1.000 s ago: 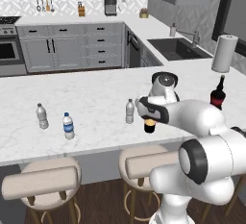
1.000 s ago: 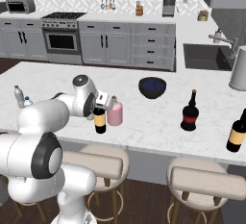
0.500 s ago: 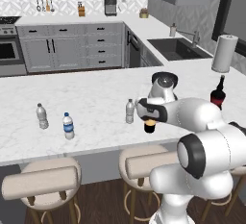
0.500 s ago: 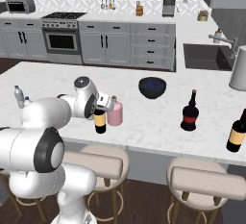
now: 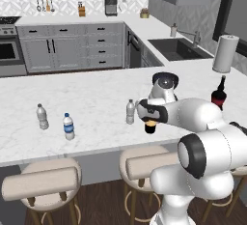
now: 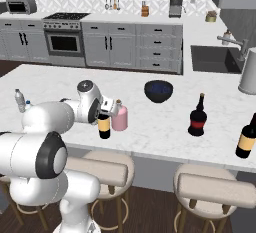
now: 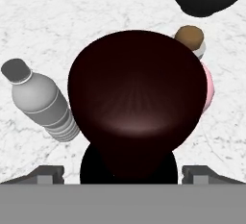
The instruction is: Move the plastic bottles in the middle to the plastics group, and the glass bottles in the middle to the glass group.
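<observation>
My tool sits over the neck of the tall dark wine bottle near the front edge of the marble table. In the hand view the bottle's dark shoulder rises between my two finger tips, which stand wide at either side of it; I cannot tell whether they are pressing on the glass or standing just off it. In the left base view its base with the yellowish label shows under my wrist, and I cannot tell whether it rests on the table or hangs just above.

The pink bottle stands just beside the wine bottle, on its right in the right base view, with a brown stopper. The small clear greyish water bottle stands close on the other side.

Well apart to my left stand another clear bottle and the blue-labelled bottle, near each other. To my right are a wide black bottle with a red label and another dark bottle with a yellowish label. A dark bowl sits behind the pink bottle.
</observation>
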Controlling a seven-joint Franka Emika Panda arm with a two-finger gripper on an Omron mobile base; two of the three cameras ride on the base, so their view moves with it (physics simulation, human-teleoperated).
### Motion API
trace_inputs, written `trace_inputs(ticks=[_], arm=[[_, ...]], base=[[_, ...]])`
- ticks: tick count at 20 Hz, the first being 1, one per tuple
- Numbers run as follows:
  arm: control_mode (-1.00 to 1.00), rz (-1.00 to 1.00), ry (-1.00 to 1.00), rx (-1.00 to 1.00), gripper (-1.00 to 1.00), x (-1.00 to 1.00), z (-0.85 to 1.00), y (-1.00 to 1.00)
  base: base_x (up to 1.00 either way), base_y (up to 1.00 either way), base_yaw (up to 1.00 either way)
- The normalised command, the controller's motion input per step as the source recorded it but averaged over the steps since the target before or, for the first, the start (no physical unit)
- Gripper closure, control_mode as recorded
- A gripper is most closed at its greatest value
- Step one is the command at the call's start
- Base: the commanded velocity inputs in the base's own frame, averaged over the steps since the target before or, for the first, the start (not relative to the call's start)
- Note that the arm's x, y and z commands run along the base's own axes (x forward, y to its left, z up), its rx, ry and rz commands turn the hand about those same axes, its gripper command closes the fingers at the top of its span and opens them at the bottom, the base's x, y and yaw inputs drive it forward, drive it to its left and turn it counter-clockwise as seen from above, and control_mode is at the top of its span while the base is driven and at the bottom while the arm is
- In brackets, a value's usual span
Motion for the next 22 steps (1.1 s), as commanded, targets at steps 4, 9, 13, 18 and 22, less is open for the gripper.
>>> trace_inputs(ticks=[4, 9, 13, 18, 22], arm=[[-1.00, 0.00, 0.00, 0.00, 1.00, 0.00, 0.00, 0.00], [-1.00, 0.00, 0.00, 0.00, 1.00, -0.05, 0.00, 0.00], [-1.00, 0.00, 0.00, 0.00, 1.00, -0.37, 0.04, -0.08], [-1.00, 0.00, 0.03, 0.00, 1.00, -0.37, 0.12, -0.26], [-1.00, 0.00, 0.04, 0.00, 1.00, -0.05, 0.14, -0.44]], base=[[0.00, 0.00, 0.00], [0.00, 0.00, 0.00], [0.00, 0.00, 0.00], [0.00, 0.00, 0.00], [0.00, 0.00, 0.00]])
